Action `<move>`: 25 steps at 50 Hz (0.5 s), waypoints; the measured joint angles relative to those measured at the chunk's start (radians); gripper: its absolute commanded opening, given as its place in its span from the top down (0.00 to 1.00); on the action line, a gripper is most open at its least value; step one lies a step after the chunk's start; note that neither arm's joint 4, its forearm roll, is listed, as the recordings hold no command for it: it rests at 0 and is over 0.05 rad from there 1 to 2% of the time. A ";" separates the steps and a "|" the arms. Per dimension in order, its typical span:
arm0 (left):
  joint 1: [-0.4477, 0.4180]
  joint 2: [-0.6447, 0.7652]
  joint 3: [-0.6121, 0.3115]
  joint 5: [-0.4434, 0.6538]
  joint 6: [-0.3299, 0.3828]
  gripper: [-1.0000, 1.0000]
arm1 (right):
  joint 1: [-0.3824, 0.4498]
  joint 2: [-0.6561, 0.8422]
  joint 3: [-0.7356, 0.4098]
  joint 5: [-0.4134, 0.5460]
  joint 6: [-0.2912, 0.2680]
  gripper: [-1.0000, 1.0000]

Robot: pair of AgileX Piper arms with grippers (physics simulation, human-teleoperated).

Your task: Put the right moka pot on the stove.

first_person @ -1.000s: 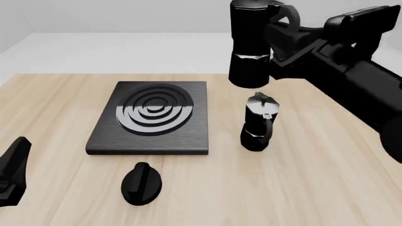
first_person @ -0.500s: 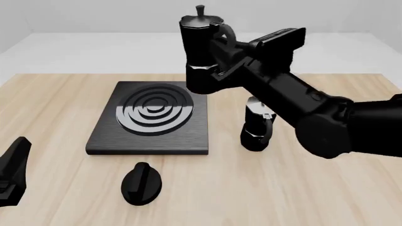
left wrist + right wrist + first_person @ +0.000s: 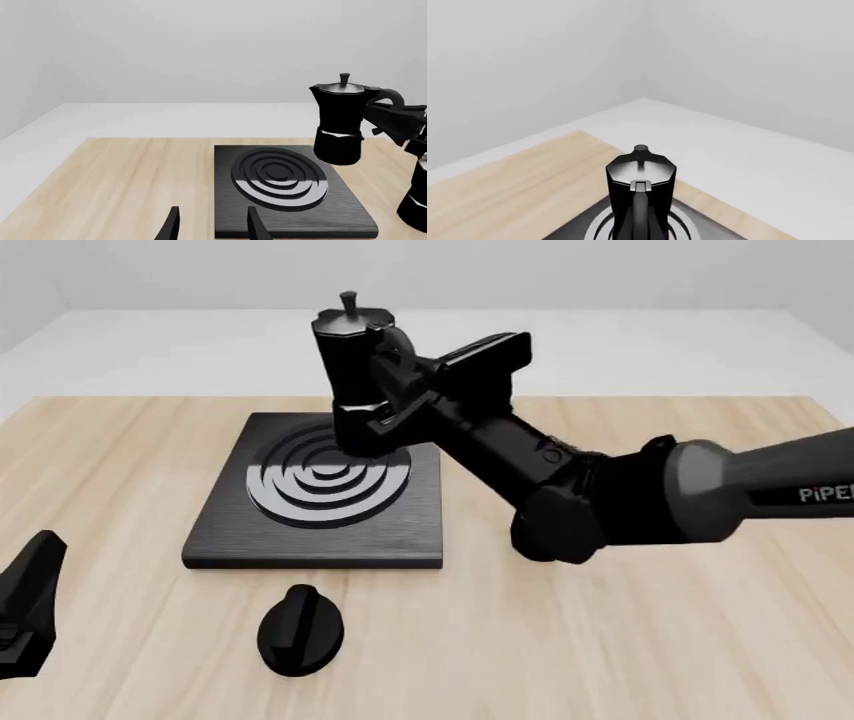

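Observation:
The right moka pot (image 3: 350, 365), black with a knobbed lid, hangs upright in the air over the far right part of the stove (image 3: 227, 525). My right gripper (image 3: 395, 390) is shut on its curved handle. The pot also shows in the left wrist view (image 3: 340, 125) and the right wrist view (image 3: 639, 192), clear of the ringed black slab (image 3: 350, 212) below it. My left gripper (image 3: 27, 605) is open and empty at the near left, its fingers (image 3: 172, 226) short of the stove.
The other moka pot (image 3: 417, 197) stands on the table to the right of the stove; in the front view my right arm (image 3: 601, 505) hides it. A small black oval knob (image 3: 303, 630) lies in front of the stove.
My right arm has swung left and lower with the pot, from above the standing pot to over the stove's rings. The left gripper has not moved.

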 measured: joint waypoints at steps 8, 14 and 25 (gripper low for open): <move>0.000 0.000 0.000 0.000 0.000 0.00 | 0.018 0.065 -0.054 -0.005 0.004 1.00; 0.000 0.000 0.000 0.000 0.000 0.00 | 0.030 0.109 -0.094 -0.006 0.007 1.00; 0.000 0.000 0.000 0.000 0.000 0.00 | 0.050 0.185 -0.170 0.000 0.010 1.00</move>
